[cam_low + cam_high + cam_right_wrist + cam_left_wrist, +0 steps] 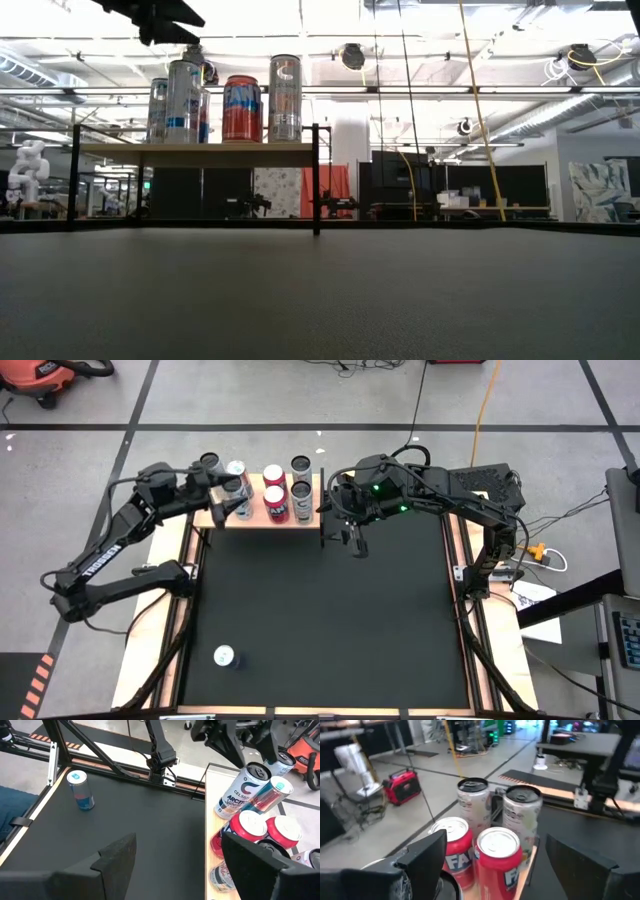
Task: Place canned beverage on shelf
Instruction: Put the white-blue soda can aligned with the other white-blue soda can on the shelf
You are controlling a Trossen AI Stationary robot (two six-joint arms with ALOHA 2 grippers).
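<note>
The shelf (262, 520), a pale wood board on a thin black frame, stands at the mat's far edge and carries several upright cans: silver ones (301, 464) and red ones (276, 505). My left gripper (225, 500) is open just above the cans at the shelf's left part; it also shows at the top of the low view (165, 20) and in the right wrist view (235, 740) over a white Celsius can (240, 790). My right gripper (352, 542) is open and empty above the mat off the shelf's right end. A blue-and-silver can (224, 656) stands upright on the mat, near left.
The black mat (330, 620) fills the table, edged by narrow wooden strips (455, 600). The shelf's black post (315, 180) stands at its right end. Cables and equipment lie beyond the right edge (540, 555).
</note>
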